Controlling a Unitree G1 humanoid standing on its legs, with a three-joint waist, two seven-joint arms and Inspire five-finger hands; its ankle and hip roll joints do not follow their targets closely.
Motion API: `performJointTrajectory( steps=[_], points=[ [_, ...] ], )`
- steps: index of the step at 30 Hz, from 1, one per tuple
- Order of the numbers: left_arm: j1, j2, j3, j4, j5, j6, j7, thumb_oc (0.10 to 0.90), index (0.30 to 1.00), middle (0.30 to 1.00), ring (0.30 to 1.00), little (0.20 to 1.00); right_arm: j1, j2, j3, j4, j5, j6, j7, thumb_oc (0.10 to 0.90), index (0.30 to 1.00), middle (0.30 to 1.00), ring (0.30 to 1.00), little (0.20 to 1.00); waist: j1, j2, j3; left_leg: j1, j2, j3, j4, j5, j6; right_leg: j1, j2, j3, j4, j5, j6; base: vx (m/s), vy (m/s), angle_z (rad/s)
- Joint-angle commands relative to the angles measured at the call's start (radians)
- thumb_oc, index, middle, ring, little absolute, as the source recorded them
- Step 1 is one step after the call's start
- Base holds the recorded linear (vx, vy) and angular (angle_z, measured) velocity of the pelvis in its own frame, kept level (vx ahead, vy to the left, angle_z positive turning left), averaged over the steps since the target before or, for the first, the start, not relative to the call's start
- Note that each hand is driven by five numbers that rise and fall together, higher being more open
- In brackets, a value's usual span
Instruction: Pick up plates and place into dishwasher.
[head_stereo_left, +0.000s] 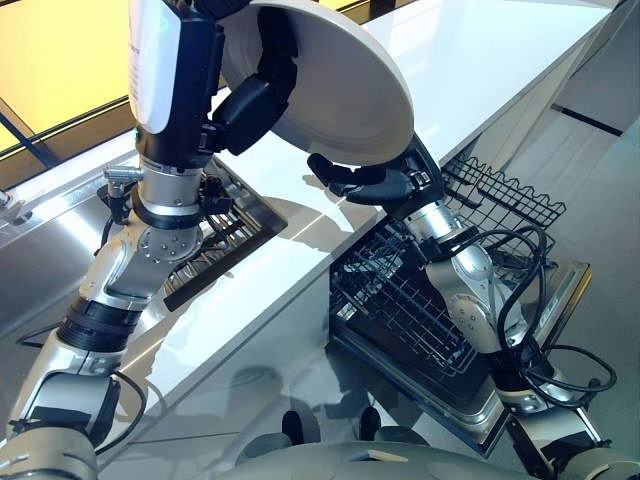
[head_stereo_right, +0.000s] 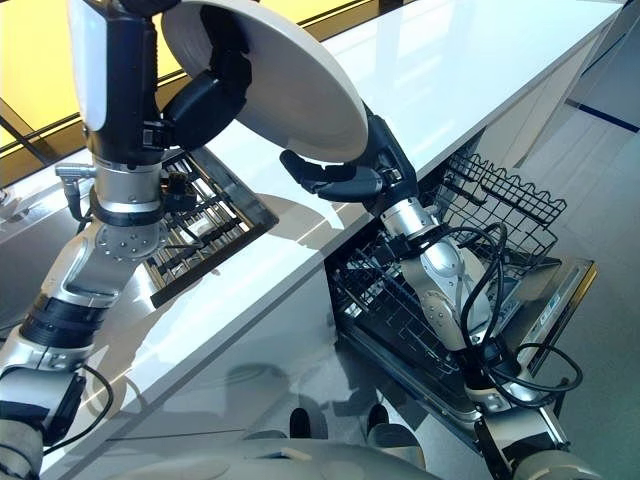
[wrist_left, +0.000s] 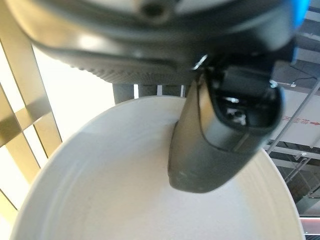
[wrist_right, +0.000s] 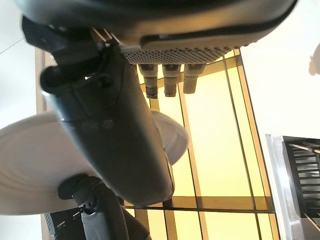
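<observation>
One plate (head_stereo_left: 330, 85), one hand on it.
Left hand (head_stereo_left: 255, 100) pinches its rim; right hand (head_stereo_left: 375, 185), fingers straight, is open by its edge.

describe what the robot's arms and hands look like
Both arms are silver-grey metal with rounded joint housings and black bands. The left arm ends in a white and black forearm casing; black cables loop along the right arm. The left hand and right hand are dark, with segmented fingers.
</observation>
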Motion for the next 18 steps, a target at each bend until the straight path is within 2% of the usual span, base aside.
performJointTrajectory(
  steps=[1,4,9,10,11,12,18],
  points=[
    [-0.123,-0.001,-0.005,0.008,-0.042,-0.001,0.019,0.100,0.300,0.300,0.300,0.200,-0.127,0.054,-0.033,-0.116,0.005,-0.132,-0.019,0.800,0.900,0.900,0.900,0.900,0.000,-0.017,-0.115,0.024,-0.067,0.020,0.002,-0.126,0.030,0.006,0.047,-0.021,0.067,-0.104,0.029,0.00,0.000,0.00],
    [-0.117,-0.009,-0.010,0.008,-0.050,0.008,0.007,0.100,0.300,0.300,0.300,0.200,-0.134,0.056,-0.043,-0.122,-0.028,-0.163,-0.050,0.800,0.900,0.900,0.900,0.900,0.000,-0.017,-0.113,0.025,-0.067,0.020,0.002,-0.127,0.031,0.007,0.046,-0.020,0.066,-0.103,0.030,0.00,0.000,0.00],
    [-0.105,-0.022,-0.012,0.019,-0.051,0.002,-0.006,0.100,0.300,0.300,0.300,0.200,-0.139,0.056,-0.059,-0.132,-0.017,-0.159,-0.044,0.800,0.900,0.900,0.900,0.900,-0.002,-0.017,-0.113,0.025,-0.069,0.018,0.002,-0.127,0.034,0.005,0.047,-0.016,0.067,-0.101,0.030,0.00,0.000,0.00],
    [-0.101,-0.025,-0.011,0.018,-0.053,-0.001,-0.012,0.100,0.300,0.300,0.300,0.200,-0.138,0.057,-0.057,-0.132,-0.021,-0.156,-0.043,0.729,0.839,0.839,0.839,0.829,-0.001,-0.017,-0.113,0.025,-0.069,0.019,0.002,-0.127,0.034,0.004,0.046,-0.016,0.067,-0.101,0.030,0.00,0.000,0.00],
    [-0.101,-0.025,-0.014,0.017,-0.059,-0.002,-0.016,0.100,0.300,0.300,0.300,0.200,-0.136,0.056,-0.053,-0.130,-0.016,-0.155,-0.042,0.317,0.486,0.486,0.486,0.417,-0.001,-0.016,-0.114,0.025,-0.069,0.019,0.002,-0.128,0.034,0.005,0.045,-0.017,0.067,-0.100,0.031,0.00,0.000,0.00],
    [-0.099,-0.028,-0.014,0.015,-0.058,-0.001,-0.019,0.100,0.300,0.300,0.300,0.200,-0.135,0.057,-0.052,-0.129,-0.017,-0.157,-0.042,0.116,0.314,0.314,0.314,0.216,-0.001,-0.016,-0.114,0.025,-0.069,0.019,0.002,-0.128,0.034,0.005,0.045,-0.017,0.067,-0.100,0.031,0.00,0.000,0.00],
    [-0.089,-0.040,-0.023,0.019,-0.073,0.013,-0.040,0.100,0.300,0.300,0.300,0.200,-0.132,0.063,-0.050,-0.126,-0.024,-0.183,-0.053,0.100,0.300,0.300,0.300,0.200,0.002,-0.017,-0.112,0.025,-0.071,0.017,0.002,-0.128,0.036,0.006,0.044,-0.020,0.066,-0.100,0.031,0.00,0.000,0.00]
  ],
)
